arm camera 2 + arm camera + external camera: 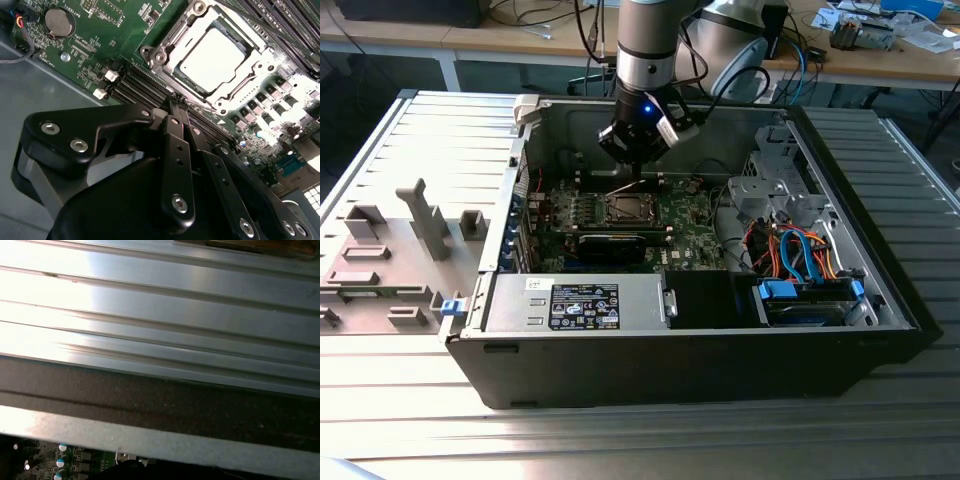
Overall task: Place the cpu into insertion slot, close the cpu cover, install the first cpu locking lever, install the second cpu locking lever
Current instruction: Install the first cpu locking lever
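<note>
My black gripper (pixel 176 102) is clenched, fingertips pressed together on nothing, hovering just beside the socket. The flat square silver-grey cpu (pixel 214 59) already lies in the dark metal-edged insertion slot (pixel 623 208) on the green circuit board (pixel 107 37), mid-case. The thin silvery cpu cover (pixel 250 75) frames it. Judgement: chip light, stiff, fragile; handle by edges only. Cover springy, push its rim.

Silver-grey arm (pixel 646 40) with glowing blue wrist light, black gripper (pixel 176 107) of matte linkage bars, round silver screw heads along them behind the fingertips.
</note>
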`<state>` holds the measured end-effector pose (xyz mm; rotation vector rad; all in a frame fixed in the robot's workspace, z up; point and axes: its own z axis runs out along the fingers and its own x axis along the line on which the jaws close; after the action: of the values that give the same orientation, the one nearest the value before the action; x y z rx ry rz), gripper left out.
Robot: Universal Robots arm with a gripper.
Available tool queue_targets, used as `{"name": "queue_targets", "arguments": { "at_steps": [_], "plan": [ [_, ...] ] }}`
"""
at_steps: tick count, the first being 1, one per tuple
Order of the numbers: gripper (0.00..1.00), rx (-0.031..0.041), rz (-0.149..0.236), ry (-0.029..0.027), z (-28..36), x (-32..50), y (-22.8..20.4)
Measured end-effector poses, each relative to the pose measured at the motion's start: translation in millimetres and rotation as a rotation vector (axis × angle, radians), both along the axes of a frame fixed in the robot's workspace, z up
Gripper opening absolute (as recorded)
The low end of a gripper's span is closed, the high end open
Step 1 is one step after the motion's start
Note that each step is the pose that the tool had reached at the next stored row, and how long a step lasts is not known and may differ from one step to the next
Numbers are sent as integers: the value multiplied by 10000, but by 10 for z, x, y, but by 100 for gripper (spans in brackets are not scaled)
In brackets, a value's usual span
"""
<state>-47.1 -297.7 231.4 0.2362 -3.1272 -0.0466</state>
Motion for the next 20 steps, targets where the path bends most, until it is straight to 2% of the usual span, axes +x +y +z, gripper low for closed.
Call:
{"name": "queue_targets", "arguments": {
  "at_steps": [3, 7, 10, 12, 20],
  "plan": [
    [11, 0, 0, 1, 1, -1, 0],
    [11, 1, 1, 0, 0, -41, 0],
    [11, 1, 0, -3, 0, -118, 0],
    [11, 1, 0, -7, 0, -211, 0],
    [11, 1, 1, -9, 0, -373, 0]
  ]
}}
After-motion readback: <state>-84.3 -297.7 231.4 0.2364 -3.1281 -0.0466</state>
